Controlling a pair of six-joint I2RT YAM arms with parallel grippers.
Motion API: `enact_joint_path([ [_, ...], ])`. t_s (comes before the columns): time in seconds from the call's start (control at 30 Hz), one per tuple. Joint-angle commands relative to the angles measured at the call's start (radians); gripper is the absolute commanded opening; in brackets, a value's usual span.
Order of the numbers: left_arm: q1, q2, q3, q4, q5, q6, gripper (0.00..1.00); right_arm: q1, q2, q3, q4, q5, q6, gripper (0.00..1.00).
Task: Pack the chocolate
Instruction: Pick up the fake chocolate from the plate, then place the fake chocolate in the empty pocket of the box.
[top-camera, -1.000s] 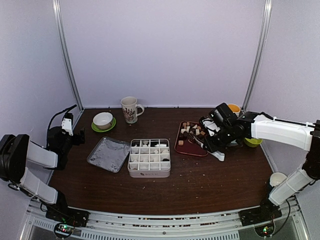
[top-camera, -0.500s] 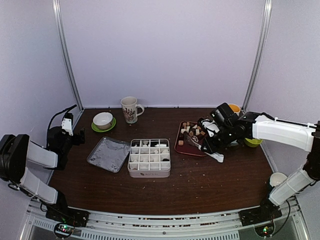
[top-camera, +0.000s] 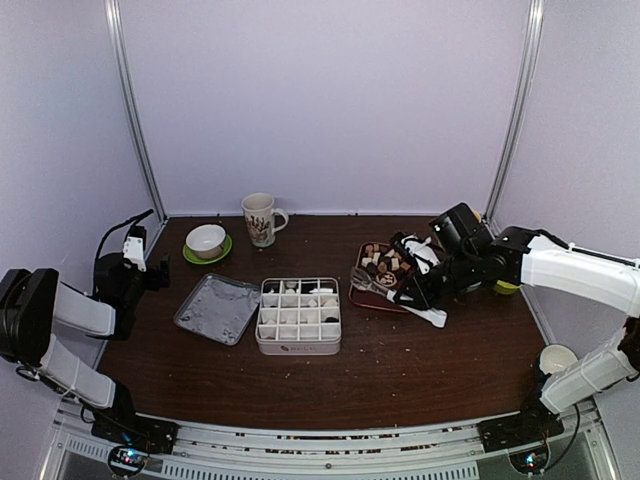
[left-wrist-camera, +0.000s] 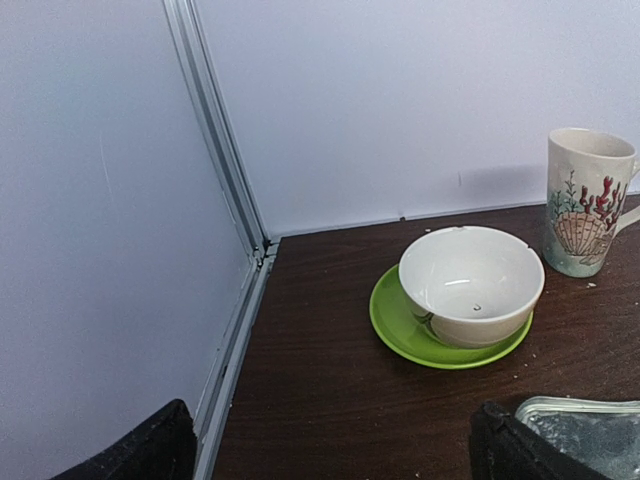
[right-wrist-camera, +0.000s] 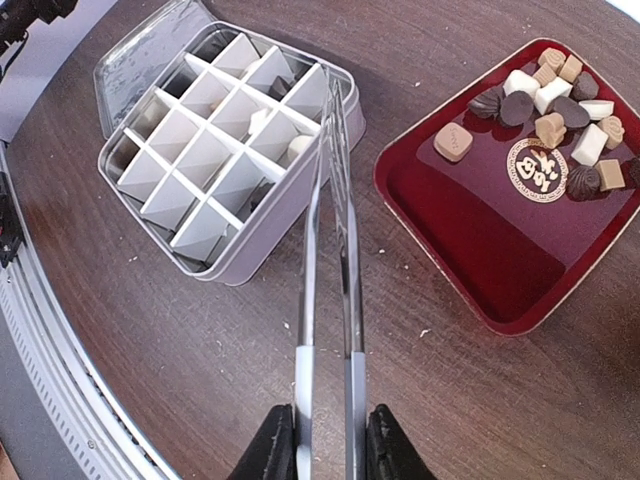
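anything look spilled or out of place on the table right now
Small pale crumbs are scattered over the dark table between the divided tin and the red tray. The tin's lid lies at an angle beside it. Nothing looks tipped over or broken.

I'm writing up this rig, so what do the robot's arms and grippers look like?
The left arm and right arm have white shells and black joints. A black cable loops by the left wrist. Small red and green lights glow on the bases. The left gripper and right gripper have black fingers.
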Motion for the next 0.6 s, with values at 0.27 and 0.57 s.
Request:
enact_joint_path([
  [0.27,0.008,0.005,0.014,0.027,-0.006,-0.008,0.98,0.053,-0.04,-0.033,0.069,-0.043,-0.012,0.25],
  [0.57,0.007,0.004,0.014,0.027,-0.006,-0.008,0.98,0.056,-0.069,-0.046,0.077,-0.017,-0.001,0.24],
])
